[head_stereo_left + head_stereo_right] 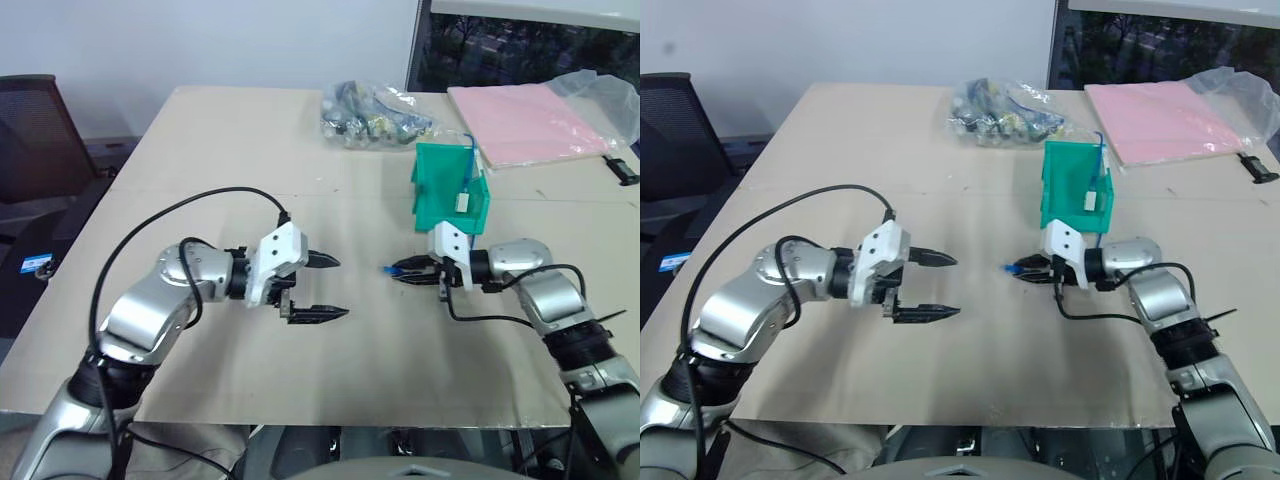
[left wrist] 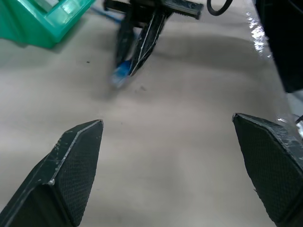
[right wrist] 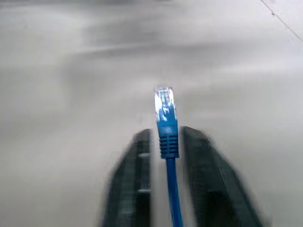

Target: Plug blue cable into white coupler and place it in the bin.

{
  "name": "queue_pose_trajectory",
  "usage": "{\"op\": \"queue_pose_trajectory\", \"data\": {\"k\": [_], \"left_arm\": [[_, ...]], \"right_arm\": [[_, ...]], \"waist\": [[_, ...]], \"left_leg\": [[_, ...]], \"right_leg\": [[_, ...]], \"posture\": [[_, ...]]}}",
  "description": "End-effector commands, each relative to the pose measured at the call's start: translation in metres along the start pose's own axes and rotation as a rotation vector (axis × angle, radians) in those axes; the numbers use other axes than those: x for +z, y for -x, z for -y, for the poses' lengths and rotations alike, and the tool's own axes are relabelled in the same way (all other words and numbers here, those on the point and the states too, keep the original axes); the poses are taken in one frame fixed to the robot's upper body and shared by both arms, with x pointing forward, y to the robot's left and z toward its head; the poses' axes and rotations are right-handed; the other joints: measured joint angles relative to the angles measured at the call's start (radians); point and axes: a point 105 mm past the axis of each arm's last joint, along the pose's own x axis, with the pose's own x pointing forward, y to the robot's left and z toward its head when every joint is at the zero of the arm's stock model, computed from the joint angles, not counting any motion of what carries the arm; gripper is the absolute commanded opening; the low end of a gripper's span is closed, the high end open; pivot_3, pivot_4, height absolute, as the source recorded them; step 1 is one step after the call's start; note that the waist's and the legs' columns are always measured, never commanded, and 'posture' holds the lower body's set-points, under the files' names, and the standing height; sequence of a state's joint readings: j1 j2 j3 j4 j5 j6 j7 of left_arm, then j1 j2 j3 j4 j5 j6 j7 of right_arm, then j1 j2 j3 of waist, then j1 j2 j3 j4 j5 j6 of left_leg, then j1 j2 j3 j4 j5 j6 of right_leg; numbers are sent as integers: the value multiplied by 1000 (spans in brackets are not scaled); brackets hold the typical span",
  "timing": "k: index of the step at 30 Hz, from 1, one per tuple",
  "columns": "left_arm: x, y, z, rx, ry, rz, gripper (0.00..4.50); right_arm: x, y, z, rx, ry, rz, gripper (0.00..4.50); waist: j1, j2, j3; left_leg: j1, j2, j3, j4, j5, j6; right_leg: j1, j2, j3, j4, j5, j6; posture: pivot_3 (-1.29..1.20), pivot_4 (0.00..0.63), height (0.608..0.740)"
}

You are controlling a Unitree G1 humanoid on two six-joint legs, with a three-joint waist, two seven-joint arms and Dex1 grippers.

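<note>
Right gripper: black fingers pinched on the blue cable, clear plug end jutting just past the fingertips, pointed toward the left gripper; held just above the table.
Left gripper: fingers spread wide, nothing between them, facing the right gripper across a bare stretch of table.
Blue cable: gripped just behind the plug boot, the rest running back between the fingers.
Bin: teal-green, standing just behind the right gripper; a second blue cable draped over its rim with a white coupler hanging at its end.
Table: tan tabletop.
Far edge: clear bag of parts behind the bin, pink folder to its right.
</note>
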State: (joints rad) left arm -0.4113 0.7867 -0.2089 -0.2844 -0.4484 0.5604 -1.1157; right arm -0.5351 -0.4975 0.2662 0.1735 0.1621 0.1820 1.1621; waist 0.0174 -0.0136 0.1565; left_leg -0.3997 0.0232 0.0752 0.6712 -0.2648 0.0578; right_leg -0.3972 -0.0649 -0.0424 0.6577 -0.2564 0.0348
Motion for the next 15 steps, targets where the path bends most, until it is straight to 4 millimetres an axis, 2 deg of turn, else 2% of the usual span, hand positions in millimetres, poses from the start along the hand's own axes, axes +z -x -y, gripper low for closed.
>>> {"op": "queue_pose_trajectory", "data": {"k": [1,3,4,5,10,15], "left_arm": [[-2,-13,-7,-4,-27,-32,4500],[-6,-21,-15,-2,-47,-50,4500],[-7,-24,-20,3,-61,-58,4500],[-9,-27,-25,10,-71,-64,4500],[-10,-42,-48,2,-109,-72,4500],[-9,-58,-60,-48,-144,-78,4500]], "right_arm": [[4,2,7,-50,21,18,2710],[7,16,9,-114,4,50,3828],[9,23,8,-140,-7,64,4236],[10,32,6,-172,-25,87,4448],[9,79,-20,-357,-146,188,4448],[1,97,-50,-451,-254,210,4448]], "waist": [[1,0,0],[-1,-1,0],[0,-1,0],[3,-1,0],[2,-1,0],[-6,-1,0]], "left_leg": [[-1,0,0,0,0,0],[-2,-1,1,1,0,1],[-3,-1,1,1,-1,1],[-3,-1,0,1,-1,1],[-13,-1,-3,3,-1,1],[-14,-1,-1,7,-1,2]], "right_leg": [[0,0,0,-1,0,0],[-1,-1,1,-2,0,1],[-1,-1,1,-2,-1,1],[-1,-2,1,-2,-1,2],[-9,-2,-2,0,-1,3],[-11,0,-1,4,-1,3]], "posture": [[0,150,740],[0,150,740],[0,150,740],[0,150,740],[0,150,740],[0,150,740]]}}
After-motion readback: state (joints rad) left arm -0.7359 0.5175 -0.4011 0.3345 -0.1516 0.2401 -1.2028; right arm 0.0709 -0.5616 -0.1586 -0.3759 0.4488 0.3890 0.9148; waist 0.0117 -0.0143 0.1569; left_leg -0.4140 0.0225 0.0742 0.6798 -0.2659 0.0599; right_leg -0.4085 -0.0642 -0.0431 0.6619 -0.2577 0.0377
